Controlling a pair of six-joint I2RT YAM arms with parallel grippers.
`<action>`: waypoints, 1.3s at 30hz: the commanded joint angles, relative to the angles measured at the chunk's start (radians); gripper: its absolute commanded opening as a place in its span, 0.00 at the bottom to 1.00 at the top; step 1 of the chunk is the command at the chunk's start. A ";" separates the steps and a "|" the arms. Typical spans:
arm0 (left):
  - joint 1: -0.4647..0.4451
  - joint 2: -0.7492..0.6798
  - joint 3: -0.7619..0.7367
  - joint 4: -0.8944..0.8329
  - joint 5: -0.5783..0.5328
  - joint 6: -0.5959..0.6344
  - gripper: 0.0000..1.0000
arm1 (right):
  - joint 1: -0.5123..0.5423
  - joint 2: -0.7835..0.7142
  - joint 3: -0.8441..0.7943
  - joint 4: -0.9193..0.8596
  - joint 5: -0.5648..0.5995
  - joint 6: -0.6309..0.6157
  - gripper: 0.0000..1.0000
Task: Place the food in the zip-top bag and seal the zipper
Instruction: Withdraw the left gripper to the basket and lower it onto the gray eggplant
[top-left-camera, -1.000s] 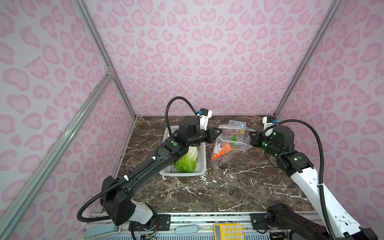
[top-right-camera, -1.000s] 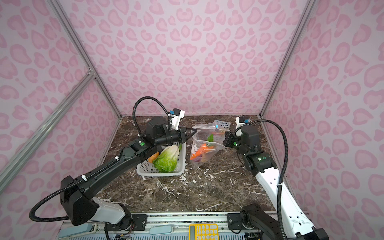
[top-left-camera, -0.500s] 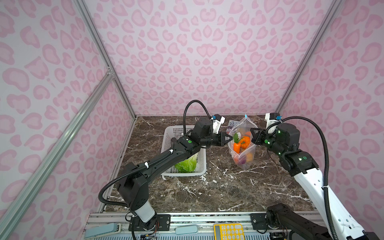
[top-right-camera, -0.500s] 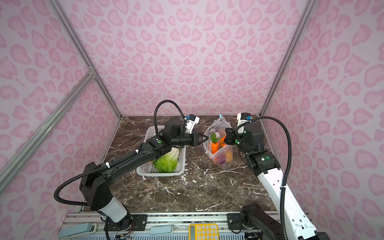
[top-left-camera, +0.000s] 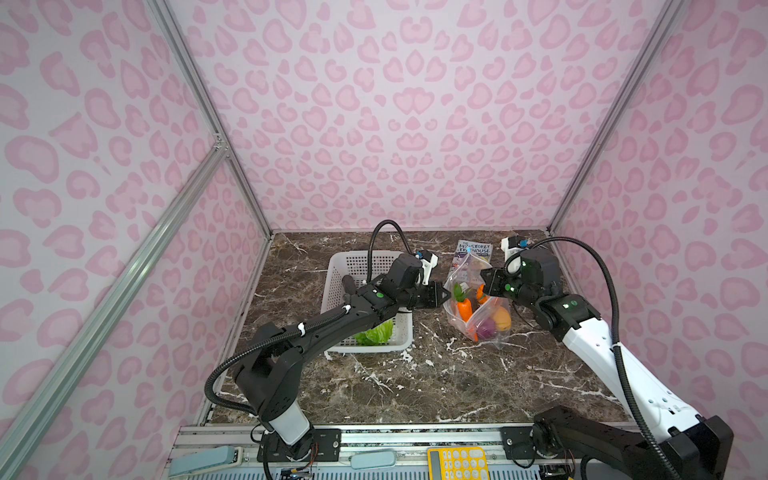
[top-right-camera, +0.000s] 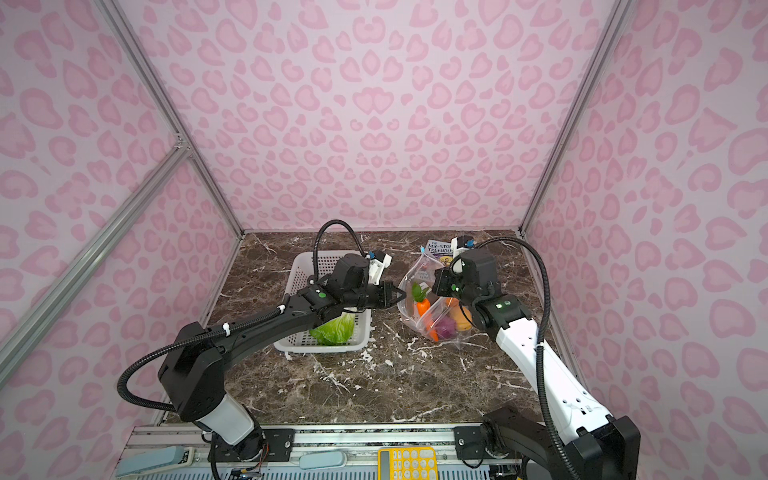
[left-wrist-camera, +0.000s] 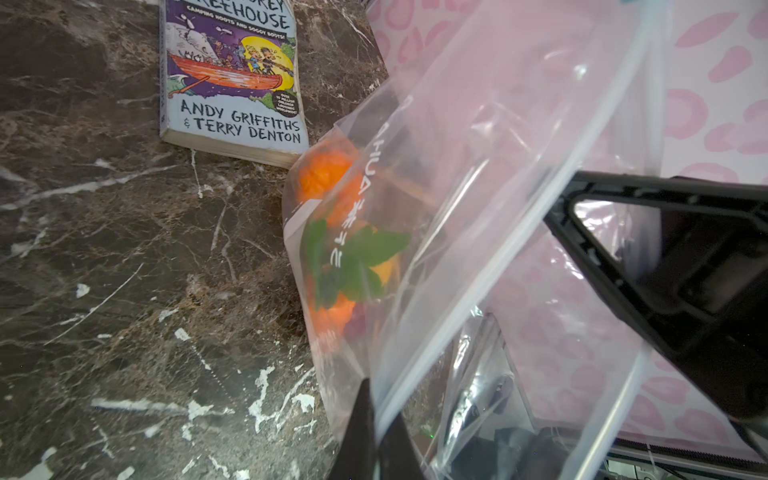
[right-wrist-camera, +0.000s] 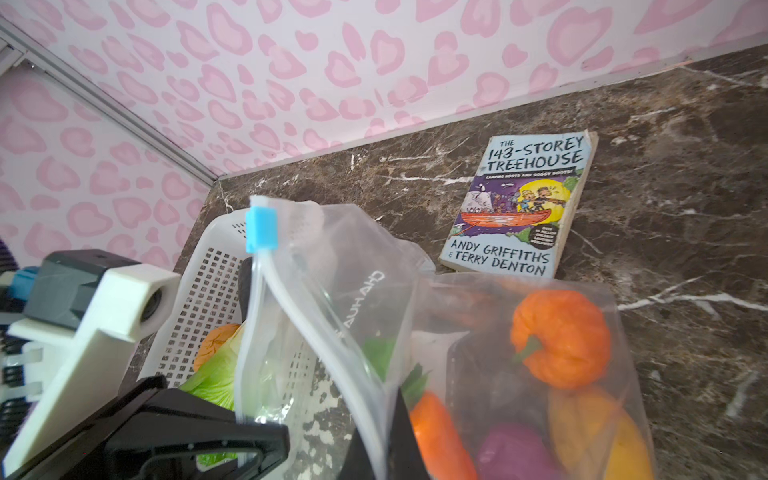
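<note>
Pinching the zip-top bag (top-left-camera: 478, 309) with left claw (top-left-camera: 444, 296) and right claw (top-left-camera: 484, 286), I see cabbage (top-left-camera: 376, 334) unbagged in basket (top-left-camera: 332, 270), zipper (right-wrist-camera: 299, 316) unsealed.

robot test booth, pink leopard-print walls (top-left-camera: 415, 124), aluminium frame (top-left-camera: 199, 104), marble-look tabletop (top-left-camera: 415, 382)

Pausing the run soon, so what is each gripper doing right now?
Left gripper: closed, holding the zip-top bag.
Right gripper: closed, holding the same bag.
</note>
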 joint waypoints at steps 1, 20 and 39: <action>0.022 -0.033 -0.022 -0.001 -0.031 -0.009 0.09 | 0.014 0.009 -0.012 0.044 0.013 0.010 0.00; 0.319 -0.222 -0.002 -0.334 -0.232 0.226 0.72 | 0.039 0.003 -0.061 0.173 -0.006 0.063 0.00; 0.483 0.083 0.066 -0.391 -0.525 0.237 0.70 | 0.039 -0.024 -0.101 0.171 0.018 0.067 0.00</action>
